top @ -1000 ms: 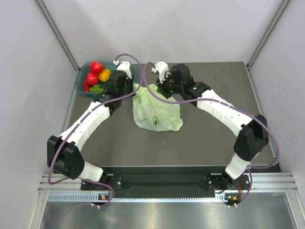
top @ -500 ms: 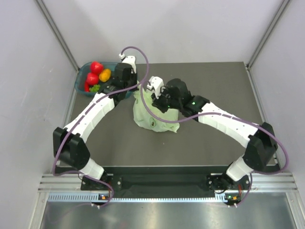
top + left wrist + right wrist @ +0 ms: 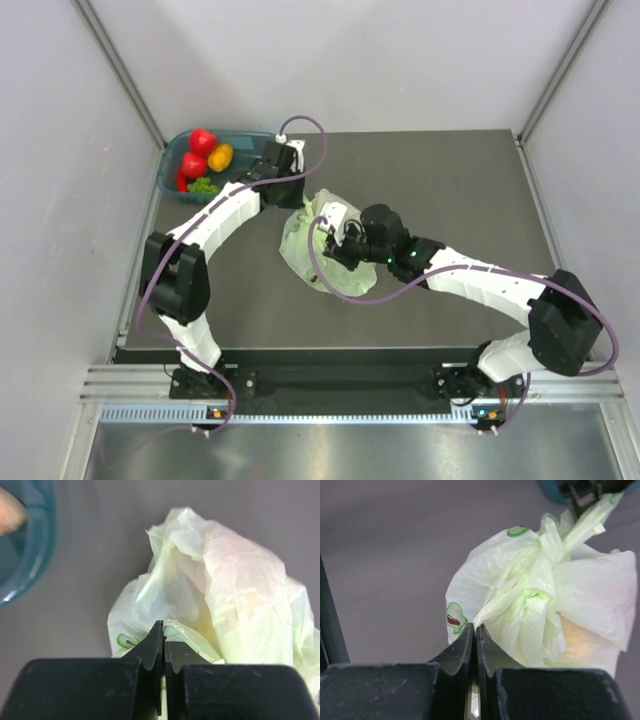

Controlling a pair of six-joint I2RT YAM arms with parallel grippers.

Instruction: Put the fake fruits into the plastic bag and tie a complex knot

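The pale-green plastic bag (image 3: 300,245) lies bunched on the dark table between my grippers. My left gripper (image 3: 297,197) is shut on one bag handle at the bag's far side; the left wrist view shows its jaws (image 3: 163,630) pinching green plastic. My right gripper (image 3: 333,250) is shut on the other handle strand (image 3: 475,629). A twisted lump, the knot (image 3: 536,592), sits between the two taut strands. Something orange-pink shows faintly through the bag (image 3: 577,637). Red (image 3: 203,140), orange (image 3: 220,156) and green (image 3: 203,185) fake fruits lie in the basket.
The teal basket (image 3: 172,150) stands at the far left corner, just left of my left wrist; its rim shows in the left wrist view (image 3: 30,565). Grey walls enclose the table on the left, right and back.
My right gripper has pulled its handle toward the near left, over the bag. My left gripper has moved right and slightly nearer with its handle. The bag has bunched up and shifted nearer.
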